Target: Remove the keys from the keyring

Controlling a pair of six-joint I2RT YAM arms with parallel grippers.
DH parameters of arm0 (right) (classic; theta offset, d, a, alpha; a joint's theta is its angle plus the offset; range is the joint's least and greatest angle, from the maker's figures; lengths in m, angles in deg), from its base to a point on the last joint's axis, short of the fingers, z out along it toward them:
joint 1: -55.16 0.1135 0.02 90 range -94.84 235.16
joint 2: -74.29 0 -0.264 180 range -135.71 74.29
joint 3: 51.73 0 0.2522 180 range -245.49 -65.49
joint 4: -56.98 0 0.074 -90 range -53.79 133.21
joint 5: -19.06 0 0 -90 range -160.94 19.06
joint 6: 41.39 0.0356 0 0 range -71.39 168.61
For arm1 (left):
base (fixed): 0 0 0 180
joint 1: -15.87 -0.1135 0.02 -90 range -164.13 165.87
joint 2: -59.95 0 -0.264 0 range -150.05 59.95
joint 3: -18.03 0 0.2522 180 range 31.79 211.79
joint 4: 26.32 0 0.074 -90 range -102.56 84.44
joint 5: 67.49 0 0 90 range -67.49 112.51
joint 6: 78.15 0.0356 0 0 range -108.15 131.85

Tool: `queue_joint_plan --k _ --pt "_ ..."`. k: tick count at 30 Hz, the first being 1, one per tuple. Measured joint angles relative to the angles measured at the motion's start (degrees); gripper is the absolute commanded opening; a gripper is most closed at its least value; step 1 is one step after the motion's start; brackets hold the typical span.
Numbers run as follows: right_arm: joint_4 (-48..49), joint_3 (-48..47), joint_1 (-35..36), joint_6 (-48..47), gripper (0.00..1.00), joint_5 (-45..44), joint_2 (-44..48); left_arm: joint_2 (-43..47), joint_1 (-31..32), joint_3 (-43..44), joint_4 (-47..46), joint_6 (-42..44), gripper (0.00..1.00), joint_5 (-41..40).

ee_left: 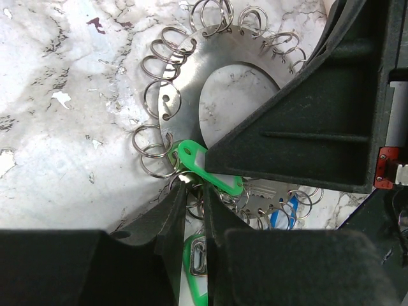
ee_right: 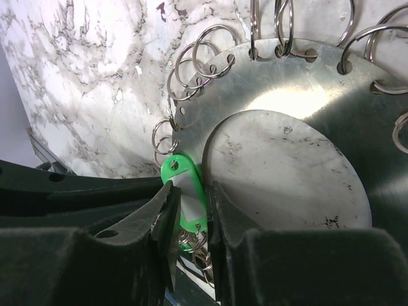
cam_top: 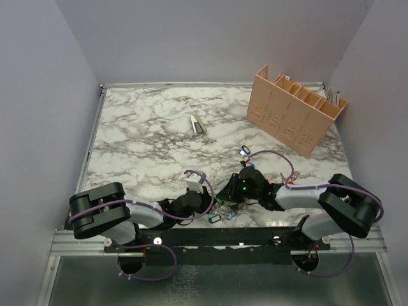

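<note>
The keyring (ee_left: pixel 188 95) is a flat grey metal ring lying on the marble, its rim hung with many small split rings. In the top view both grippers meet over the keyring (cam_top: pixel 221 208). My right gripper (ee_right: pixel 191 191) (cam_top: pixel 231 191) straddles the keyring's (ee_right: pixel 287 83) band, one finger outside and one in the open centre, part open with a green-headed key (ee_right: pixel 182 175) lying between. My left gripper (ee_left: pixel 196 194) (cam_top: pixel 207 203) sits at the rim, shut on the same green key head (ee_left: pixel 196 261). A blue key (ee_left: pixel 280 213) hangs from the rim in front of it.
A loose blue key (cam_top: pixel 243 151) lies on the marble beyond the grippers. A peach slotted organizer (cam_top: pixel 296 115) stands at the back right and a small white object (cam_top: pixel 197 124) lies mid-table. The metal front rail (cam_top: pixel 217 237) runs just in front of the grippers.
</note>
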Motion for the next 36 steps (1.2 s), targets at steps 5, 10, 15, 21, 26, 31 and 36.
queue_joint_plan --k 5,10,15,21,26,31,36 --pt "4.0 1.5 -0.2 -1.3 0.42 0.8 0.0 0.0 0.0 -0.1 -0.2 0.0 0.19 -0.3" --pt "6.8 1.7 -0.3 -3.6 0.50 2.5 -0.5 0.0 0.0 -0.3 -0.5 -0.2 0.19 -1.1" --pt "8.4 1.7 -0.4 -5.8 0.50 3.4 -1.1 0.0 0.0 -0.5 -0.8 -0.9 0.23 -1.9" --pt "10.0 1.7 -0.5 -7.3 0.49 3.8 -1.9 0.0 0.0 -0.5 -0.9 -1.1 0.27 -2.4" --pt "11.6 2.4 -0.6 -8.1 0.49 4.0 -1.9 0.5 0.2 -1.4 -1.4 -1.9 0.27 -3.8" --pt "13.4 3.3 -0.7 -9.0 0.49 4.2 -1.8 1.1 0.2 -2.8 -2.4 -3.8 0.26 -5.3" --pt "14.2 3.8 -1.0 -10.6 0.49 6.1 -1.9 1.1 -0.6 -3.4 -3.0 -5.2 0.26 -7.3"
